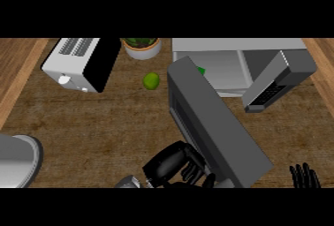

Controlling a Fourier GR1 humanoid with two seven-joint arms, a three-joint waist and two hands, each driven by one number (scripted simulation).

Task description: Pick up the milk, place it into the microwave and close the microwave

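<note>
Milk is nowhere I can spot for sure, maybe hidden inside the microwave (pixel 222 75) behind the door (pixel 215 128). My left hand (pixel 171 164) sits against the door's near end, fingers curled, holding nothing I can see. The door's long axis runs away toward the cavity. My right hand (pixel 304 175) rests open, lower right.

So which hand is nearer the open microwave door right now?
Left. The left hand is right at the microwave door, its fingers against the door's lower end. The right hand rests apart at the view's lower right edge.
</note>
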